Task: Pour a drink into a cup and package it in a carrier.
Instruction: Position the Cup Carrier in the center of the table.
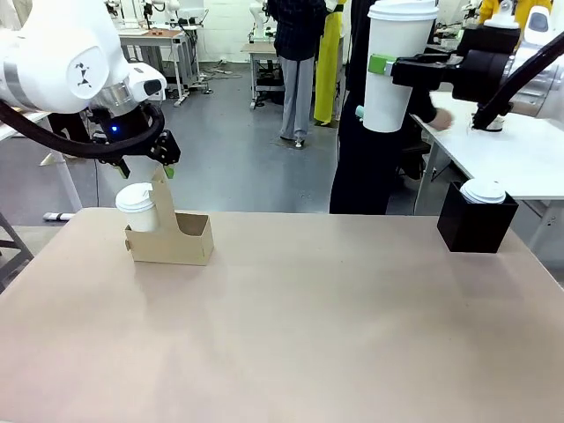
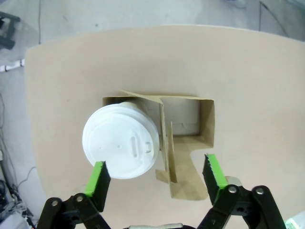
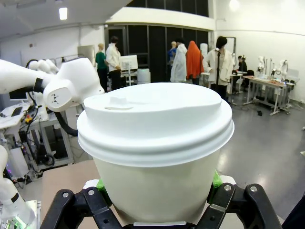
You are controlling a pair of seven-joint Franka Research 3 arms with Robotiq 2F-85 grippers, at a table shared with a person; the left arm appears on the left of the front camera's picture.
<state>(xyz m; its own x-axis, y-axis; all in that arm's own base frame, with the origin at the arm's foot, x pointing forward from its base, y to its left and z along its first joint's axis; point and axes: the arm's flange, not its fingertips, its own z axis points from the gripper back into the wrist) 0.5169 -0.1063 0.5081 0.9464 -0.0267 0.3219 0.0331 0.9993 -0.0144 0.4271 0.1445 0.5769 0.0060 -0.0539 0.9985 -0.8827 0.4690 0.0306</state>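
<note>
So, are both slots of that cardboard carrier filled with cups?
No, the cardboard carrier holds one lidded white cup in one slot, and the slot beside it is bare.

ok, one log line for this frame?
left gripper: open, over carrier handle | right gripper: shut on held cup, up high | seated cup: lidded, in carrier slot | other slot: empty | held cup: not yet in carrier

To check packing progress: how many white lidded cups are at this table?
3: one cup in the cardboard carrier, one held aloft in the right gripper, one in the black box, only its lid showing.
</note>
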